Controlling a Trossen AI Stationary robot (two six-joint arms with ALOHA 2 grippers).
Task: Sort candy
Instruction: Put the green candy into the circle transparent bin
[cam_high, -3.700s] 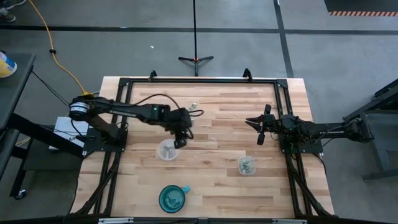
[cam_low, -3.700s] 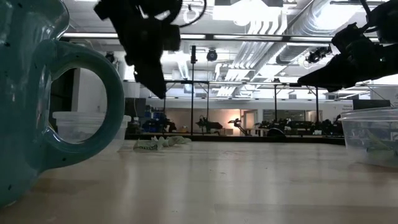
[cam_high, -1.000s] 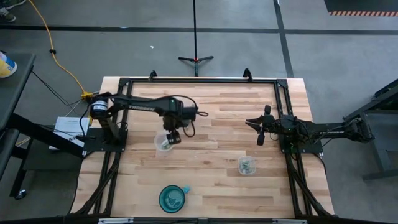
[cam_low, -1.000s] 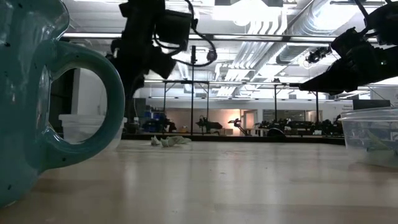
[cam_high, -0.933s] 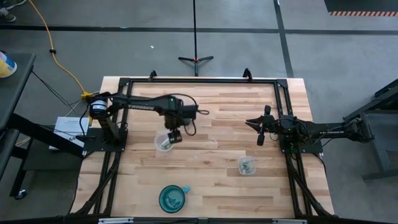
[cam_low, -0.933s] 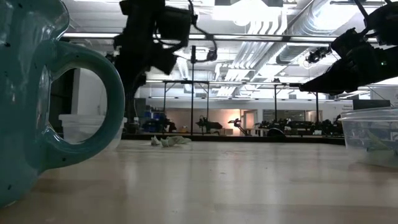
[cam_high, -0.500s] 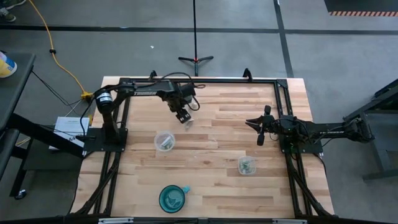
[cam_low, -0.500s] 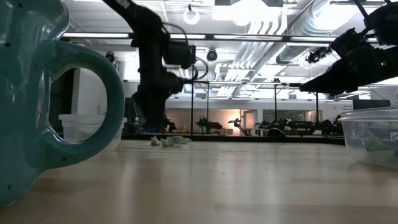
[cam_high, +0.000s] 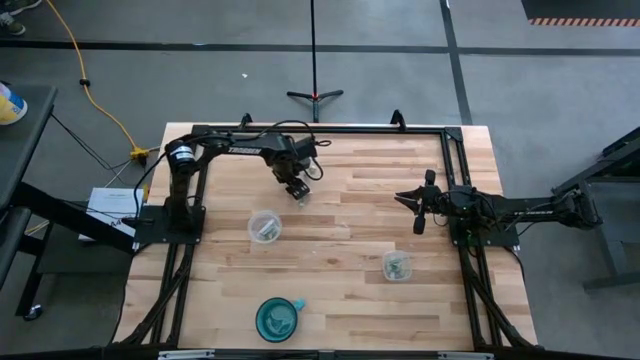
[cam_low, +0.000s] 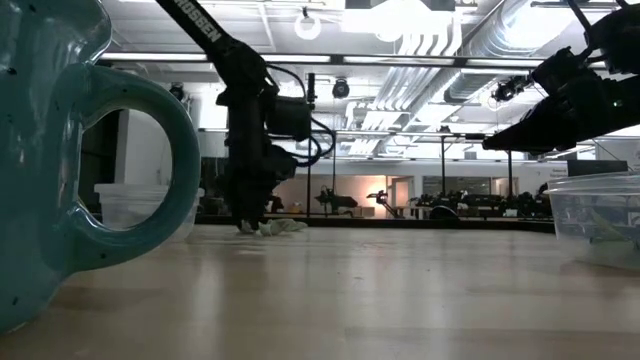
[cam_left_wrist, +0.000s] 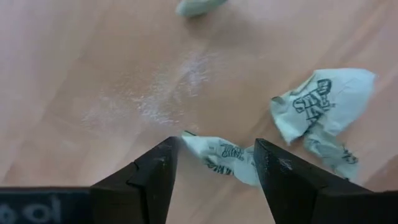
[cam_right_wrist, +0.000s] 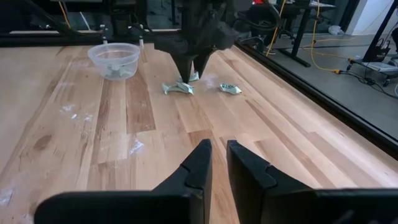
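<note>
Three pale green wrapped candies lie on the wood at the table's far left-centre. My left gripper (cam_high: 299, 192) points down at them, open. In the left wrist view its fingers stand on either side of one candy (cam_left_wrist: 219, 155); a second candy (cam_left_wrist: 323, 102) lies beside it and a third (cam_left_wrist: 196, 6) farther off. The candies also show in the low view (cam_low: 275, 228) and the right wrist view (cam_right_wrist: 177, 88). My right gripper (cam_high: 418, 218) waits above the table's right side, slightly open and empty (cam_right_wrist: 219, 165). My left gripper comes from above, pointing down, with the candy flat on the table between its open fingers. One twisted end of the candy (cam_left_wrist: 247, 167) reaches one finger (cam_left_wrist: 280, 174); I cannot tell whether they touch.
A clear cup (cam_high: 265, 226) holding candy stands nearer than the left gripper. A second clear cup (cam_high: 397, 265) with candy stands at the right. A teal bowl with a handle (cam_high: 278, 318) sits at the near edge and fills the left of the low view (cam_low: 60, 180).
My left gripper has gone from above the left clear cup toward the table's far edge and down to the loose candies. It now stands low over them. The cup has shifted a little toward the far edge; the candies have stayed in place.
</note>
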